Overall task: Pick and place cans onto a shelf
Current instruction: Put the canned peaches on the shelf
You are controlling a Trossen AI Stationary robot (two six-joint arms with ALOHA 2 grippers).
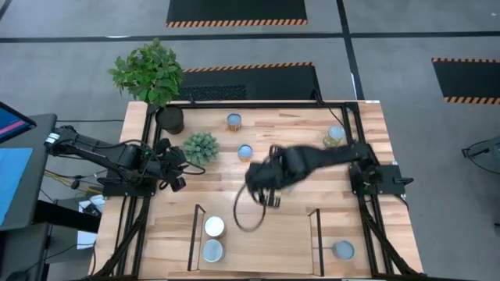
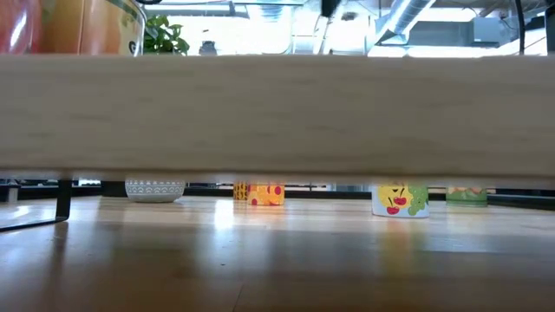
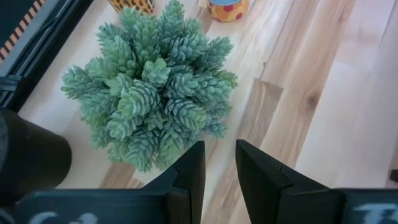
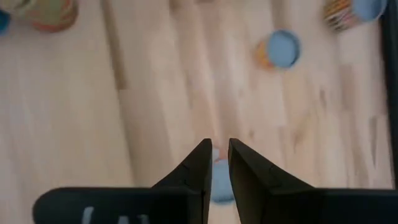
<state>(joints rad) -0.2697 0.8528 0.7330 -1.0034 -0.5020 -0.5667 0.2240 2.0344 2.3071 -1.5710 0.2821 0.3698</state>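
Observation:
The shelf point(image 1: 258, 234) is a light board at the near edge between two dark brackets; a white-topped can point(image 1: 214, 226) and a blue-topped can point(image 1: 212, 250) stand at its left end. Other cans stand at the far middle point(image 1: 234, 120), the middle point(image 1: 245, 151), the far right point(image 1: 336, 134) and the near right point(image 1: 342, 250). My right gripper point(image 1: 266, 187) hangs over the table's middle, nearly shut and empty; a blue-topped can point(image 4: 221, 183) stands on the table below its fingertips point(image 4: 220, 155). My left gripper point(image 3: 220, 155) waits beside a succulent, nearly shut and empty.
A green succulent point(image 1: 201, 147) in a white pot and a black plant pot point(image 1: 169, 119) stand at the far left, close to my left gripper. In the low view the shelf's front edge point(image 2: 277, 113) fills most of the picture, with cans point(image 2: 400, 199) showing under it.

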